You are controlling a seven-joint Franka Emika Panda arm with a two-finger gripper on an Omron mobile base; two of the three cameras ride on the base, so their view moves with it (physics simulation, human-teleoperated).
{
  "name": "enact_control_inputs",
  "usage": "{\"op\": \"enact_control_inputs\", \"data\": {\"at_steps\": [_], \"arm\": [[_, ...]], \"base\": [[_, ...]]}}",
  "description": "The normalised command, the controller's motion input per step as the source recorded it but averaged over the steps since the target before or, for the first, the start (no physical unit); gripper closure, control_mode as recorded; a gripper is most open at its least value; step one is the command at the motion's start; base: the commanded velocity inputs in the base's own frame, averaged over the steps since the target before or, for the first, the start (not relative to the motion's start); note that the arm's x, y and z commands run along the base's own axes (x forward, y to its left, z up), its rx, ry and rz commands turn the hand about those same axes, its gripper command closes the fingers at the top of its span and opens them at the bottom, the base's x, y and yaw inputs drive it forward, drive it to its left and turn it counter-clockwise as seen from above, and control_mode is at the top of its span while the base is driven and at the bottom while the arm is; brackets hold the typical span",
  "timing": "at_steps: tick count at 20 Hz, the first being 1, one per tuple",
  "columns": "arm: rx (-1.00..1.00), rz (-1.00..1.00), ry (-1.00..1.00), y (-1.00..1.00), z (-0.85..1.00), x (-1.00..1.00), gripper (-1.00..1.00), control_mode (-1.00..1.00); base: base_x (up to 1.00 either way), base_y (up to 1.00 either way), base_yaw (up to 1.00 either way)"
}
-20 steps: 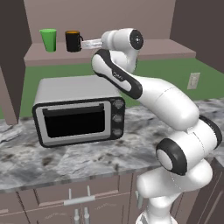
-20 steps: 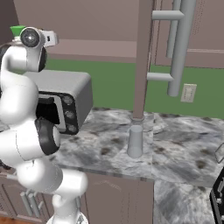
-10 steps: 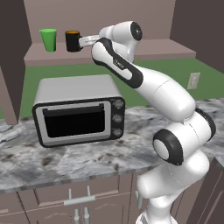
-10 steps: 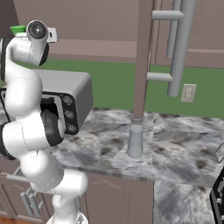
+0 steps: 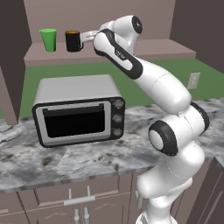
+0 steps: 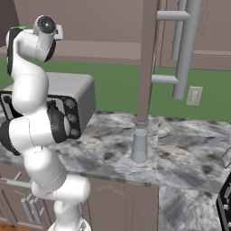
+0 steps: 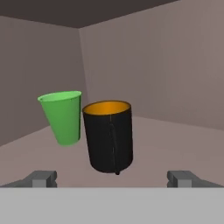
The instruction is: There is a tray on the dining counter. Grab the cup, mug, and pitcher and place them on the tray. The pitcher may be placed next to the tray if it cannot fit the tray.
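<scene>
On a high brown shelf [image 5: 144, 49] stand the bright green cup [image 5: 48, 40] and, right of it, the black mug [image 5: 73, 41] with its orange inside. My gripper [image 5: 85, 38] hovers level with the mug, just to its right, open and holding nothing. In the hand view the mug [image 7: 108, 136] stands straight ahead with its handle toward me, the cup [image 7: 63, 116] sits behind it to the left, and my gripper [image 7: 114, 179] stays short of both. The pale grey pitcher [image 6: 139, 145] stands upright on the marbled counter [image 6: 180, 153]. The tray and the dining counter are out of view.
A silver toaster oven [image 5: 78, 109] sits on the marbled counter [image 5: 52, 162] directly below the shelf. The edge of an open cabinet door hangs above the pitcher. Walls close in the shelf at the back and left [image 7: 39, 74].
The arm's upper links have risen while the hand stayed beside the mug. Cup, mug and pitcher have not moved, and the jaws stayed open.
</scene>
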Motion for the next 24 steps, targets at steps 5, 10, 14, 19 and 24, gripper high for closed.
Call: {"op": "enact_control_inputs", "data": {"at_steps": [5, 10, 14, 19, 24], "arm": [[-0.01, 0.02, 0.01, 0.06, 0.00, 0.18, -1.00, -1.00], [-0.03, 0.01, 0.00, 0.12, 0.00, 0.17, -1.00, -1.00], [-0.03, 0.00, 0.00, 0.17, -0.01, 0.14, -1.00, -1.00], [-0.04, 0.00, 0.00, 0.22, -0.04, 0.12, -1.00, -1.00], [-0.02, 0.00, 0.00, 0.18, -0.02, 0.08, -1.00, -1.00]], "base": [[0.00, 0.00, 0.00], [0.00, 0.00, 0.00], [0.00, 0.00, 0.00], [0.00, 0.00, 0.00], [0.00, 0.00, 0.00]]}}
